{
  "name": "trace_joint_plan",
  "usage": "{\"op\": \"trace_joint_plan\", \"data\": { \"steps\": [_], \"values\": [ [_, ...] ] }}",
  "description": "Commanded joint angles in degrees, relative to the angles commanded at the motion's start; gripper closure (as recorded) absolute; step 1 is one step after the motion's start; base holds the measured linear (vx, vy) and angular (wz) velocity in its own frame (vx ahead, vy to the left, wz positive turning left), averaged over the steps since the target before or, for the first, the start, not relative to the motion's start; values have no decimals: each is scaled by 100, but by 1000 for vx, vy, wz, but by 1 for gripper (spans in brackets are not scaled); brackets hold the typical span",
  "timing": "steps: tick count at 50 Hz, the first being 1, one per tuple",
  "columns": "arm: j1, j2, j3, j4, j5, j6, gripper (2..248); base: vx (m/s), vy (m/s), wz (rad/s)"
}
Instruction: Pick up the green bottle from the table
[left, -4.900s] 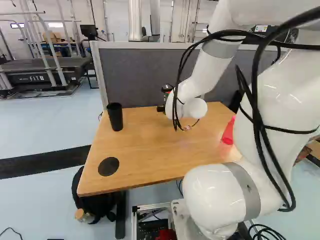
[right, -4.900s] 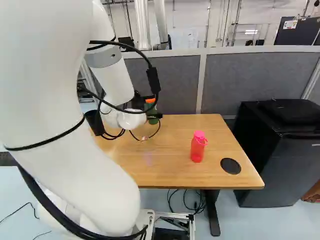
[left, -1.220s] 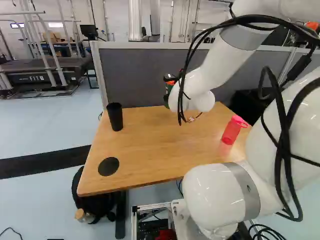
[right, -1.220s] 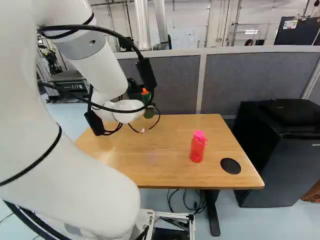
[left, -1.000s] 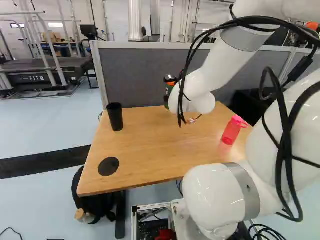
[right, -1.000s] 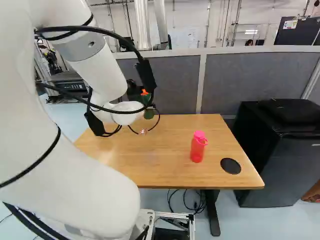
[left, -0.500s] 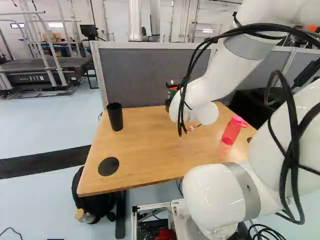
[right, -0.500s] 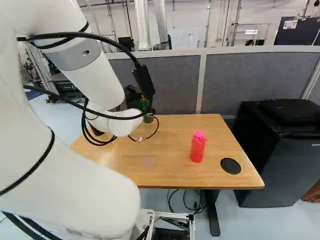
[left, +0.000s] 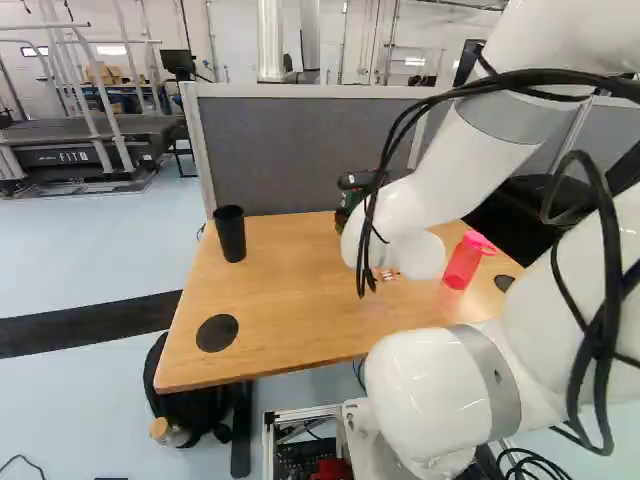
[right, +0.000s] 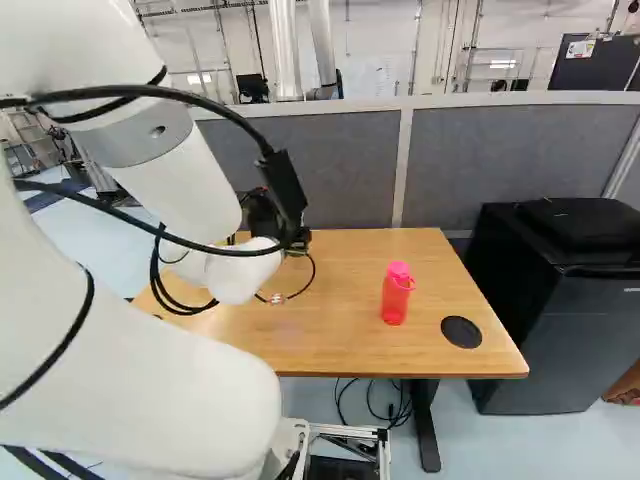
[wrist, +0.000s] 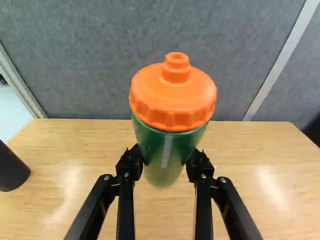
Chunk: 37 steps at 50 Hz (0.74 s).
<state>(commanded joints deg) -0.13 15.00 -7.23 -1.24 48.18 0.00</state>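
Note:
In the left base view the black gripper (left: 356, 184) shows beside the white wrist, over the table's far part. The wrist view has the gripper (wrist: 164, 161) shut on the green bottle (wrist: 169, 146), one finger against each side of its body. Its orange cap (wrist: 173, 95) stands above the fingers, and the bottle looks roughly upright. Wooden tabletop (wrist: 80, 145) shows around and behind it; whether the bottle's base touches the table I cannot tell. Arm, gripper and cables hide most of the bottle in the base views.
A black cup (left: 230, 233) stands at the table's left, a pink-red bottle (right: 396, 293) at its right. A grey partition (right: 500, 160) runs behind the table. Right of the table stands a black cabinet (right: 560, 310). Loose cables (left: 370, 230) hang from my arm.
My arm's wrist has shifted rightward in the left base view, leftward and down in the right one. The green bottle, more visible there earlier, is now mostly hidden. The base has stayed put.

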Motion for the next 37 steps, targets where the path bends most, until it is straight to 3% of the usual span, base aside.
{"op": "trace_joint_plan", "data": {
  "steps": [37],
  "values": [
    [13,100,223,124,182,0,140,0,0,0]
  ]
}}
